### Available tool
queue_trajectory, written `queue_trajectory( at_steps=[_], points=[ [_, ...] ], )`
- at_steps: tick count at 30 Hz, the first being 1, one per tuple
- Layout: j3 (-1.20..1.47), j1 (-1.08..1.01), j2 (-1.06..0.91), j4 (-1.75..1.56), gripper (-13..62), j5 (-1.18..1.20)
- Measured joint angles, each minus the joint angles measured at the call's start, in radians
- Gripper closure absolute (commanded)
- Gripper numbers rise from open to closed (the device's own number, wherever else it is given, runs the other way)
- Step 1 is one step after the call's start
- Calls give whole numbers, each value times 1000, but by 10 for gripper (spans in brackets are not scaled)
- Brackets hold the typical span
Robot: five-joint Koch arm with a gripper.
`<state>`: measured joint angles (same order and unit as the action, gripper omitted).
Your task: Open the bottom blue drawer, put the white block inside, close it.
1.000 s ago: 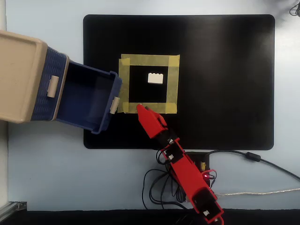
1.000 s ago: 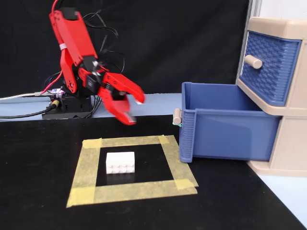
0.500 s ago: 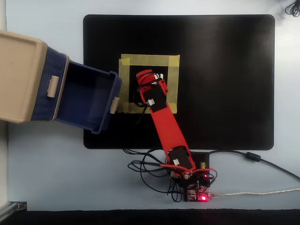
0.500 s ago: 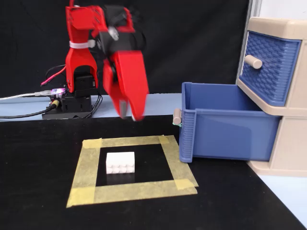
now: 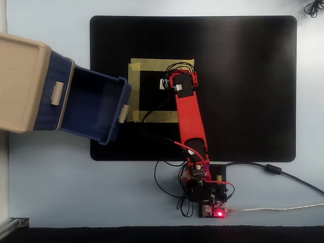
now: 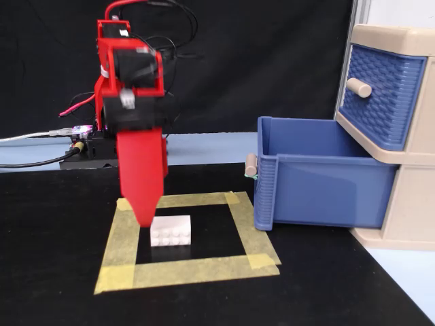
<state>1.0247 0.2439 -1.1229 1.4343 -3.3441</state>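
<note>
Gripper (image 6: 145,219) tip is beside the white block (image 6: 171,230); its opening cannot be told

text: none readable | labels: none; numbers: none

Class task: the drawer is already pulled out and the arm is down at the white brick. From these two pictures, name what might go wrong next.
1. The gripper is still to the left of the white block, off centre in the fixed view; the block may skid or twist instead of being gripped.
2. The bottom blue drawer has tall walls; a low carry could knock the block against its front.
3. Only one jaw tip shows, so the jaw opening cannot be confirmed.
</note>
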Motion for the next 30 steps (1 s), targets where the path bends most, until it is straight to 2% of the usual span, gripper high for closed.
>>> queue_trajectory(
  at_steps=[17, 21, 23, 28, 29, 30],
  points=[
    [-77, 94, 141, -20, 153, -21],
    [-80, 120, 167, -21, 174, -21],
    [-87, 120, 173, -18, 255, -23],
    [-87, 133, 184, 17, 523, -12],
    [-89, 135, 184, 32, 566, -9],
    [-89, 133, 184, 35, 576, -8]
  ],
)
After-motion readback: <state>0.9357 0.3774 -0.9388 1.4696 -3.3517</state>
